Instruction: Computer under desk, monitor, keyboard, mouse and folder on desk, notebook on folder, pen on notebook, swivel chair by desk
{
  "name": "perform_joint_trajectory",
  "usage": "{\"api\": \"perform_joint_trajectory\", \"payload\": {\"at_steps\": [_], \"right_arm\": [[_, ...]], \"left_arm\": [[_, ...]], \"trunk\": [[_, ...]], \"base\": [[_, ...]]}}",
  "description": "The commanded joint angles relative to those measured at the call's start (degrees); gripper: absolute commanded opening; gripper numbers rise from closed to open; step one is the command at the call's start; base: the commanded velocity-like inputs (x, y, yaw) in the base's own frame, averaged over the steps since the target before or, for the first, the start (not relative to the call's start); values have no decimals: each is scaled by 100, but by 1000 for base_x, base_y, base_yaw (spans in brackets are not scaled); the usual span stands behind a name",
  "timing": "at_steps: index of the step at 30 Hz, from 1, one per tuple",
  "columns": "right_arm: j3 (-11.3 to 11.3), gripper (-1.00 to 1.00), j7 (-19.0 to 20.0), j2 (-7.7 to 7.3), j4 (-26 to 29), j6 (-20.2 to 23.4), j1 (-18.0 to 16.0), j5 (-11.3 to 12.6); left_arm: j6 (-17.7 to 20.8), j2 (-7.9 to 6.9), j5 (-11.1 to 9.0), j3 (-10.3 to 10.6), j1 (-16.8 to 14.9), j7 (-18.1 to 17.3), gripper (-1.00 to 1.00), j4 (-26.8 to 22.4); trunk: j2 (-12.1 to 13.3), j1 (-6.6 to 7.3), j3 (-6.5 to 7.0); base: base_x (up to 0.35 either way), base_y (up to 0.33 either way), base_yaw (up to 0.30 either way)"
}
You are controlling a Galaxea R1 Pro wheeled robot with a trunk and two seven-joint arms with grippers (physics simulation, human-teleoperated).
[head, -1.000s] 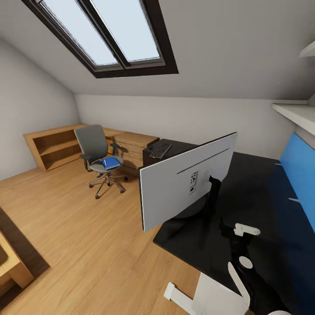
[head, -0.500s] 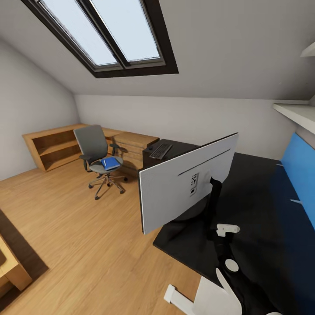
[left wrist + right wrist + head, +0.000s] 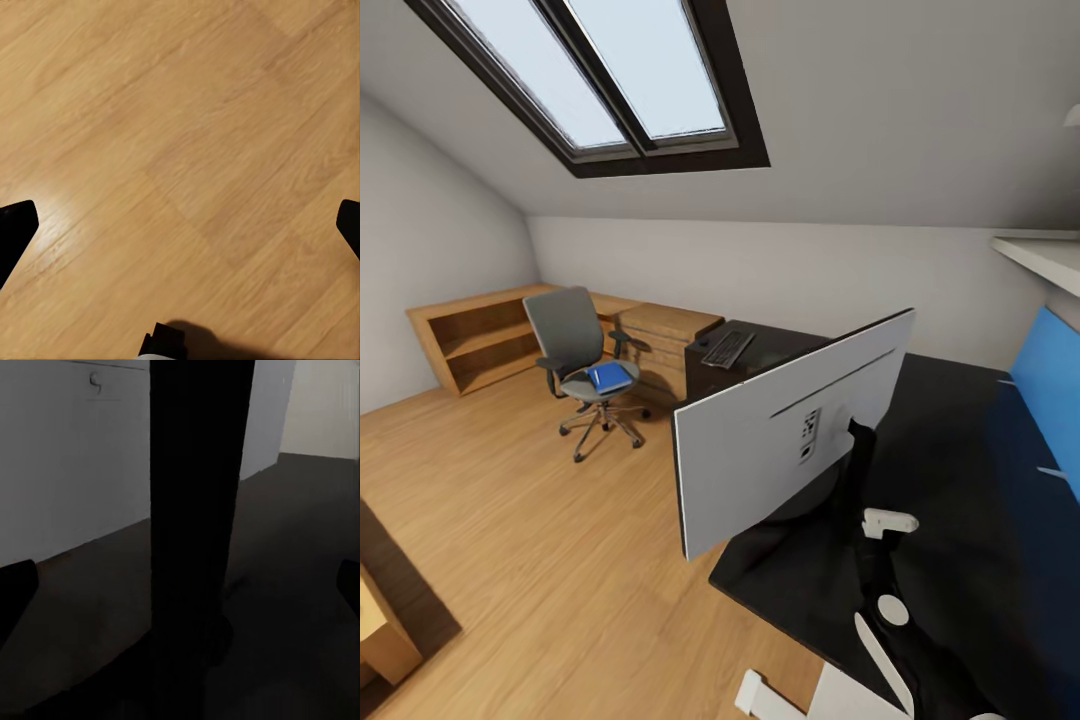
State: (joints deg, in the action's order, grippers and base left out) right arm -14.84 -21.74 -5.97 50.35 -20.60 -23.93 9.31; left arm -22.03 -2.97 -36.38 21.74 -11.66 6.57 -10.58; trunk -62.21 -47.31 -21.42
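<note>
Monitor [image 3: 785, 430] upright on near desk [image 3: 970, 500], back facing out; right gripper [image 3: 180, 577] spread wide, close behind its stand [image 3: 199, 510]. Left gripper [image 3: 180, 217] spread over bare floor [image 3: 187, 135]. Folder [image 3: 610, 376] on far-left swivel chair [image 3: 582, 360]; keyboard [image 3: 728, 347] on far desk end. Best to grip stand squarely, avoid tipping

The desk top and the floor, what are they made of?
The long black desk top looks like glossy lacquer or glass, since it mirrors the blue panel. The light floor looks like varnished wood planks: grain lines and a soft shine show. Both are renders, so this is only a guess.
</note>
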Motion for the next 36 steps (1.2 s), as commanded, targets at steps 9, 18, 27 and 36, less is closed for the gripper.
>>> {"api": "perform_joint_trajectory", "payload": {"at_steps": [9, 18, 27, 36], "right_arm": [[-37, 100, -49, -15, -15, -58, -7, 54], [-30, 100, -49, -18, -16, -58, -7, 53], [-28, 100, -49, -18, -16, -58, -7, 54], [-28, 100, -51, -18, -16, -58, -7, 53]], "left_arm": [[-12, -2, -1, 58, -3, 46, 100, -5], [-13, 0, -1, 58, -3, 46, 100, -5], [-12, -2, -1, 58, -3, 46, 100, -1], [-12, 2, -1, 58, -3, 46, 100, 3]], "trunk": [[-4, -1, -6], [-4, -1, -6], [-4, -1, -6], [-4, -1, -6]], "base": [[144, -42, 0], [113, -54, 0], [65, -24, 0], [32, -1, 0]]}}
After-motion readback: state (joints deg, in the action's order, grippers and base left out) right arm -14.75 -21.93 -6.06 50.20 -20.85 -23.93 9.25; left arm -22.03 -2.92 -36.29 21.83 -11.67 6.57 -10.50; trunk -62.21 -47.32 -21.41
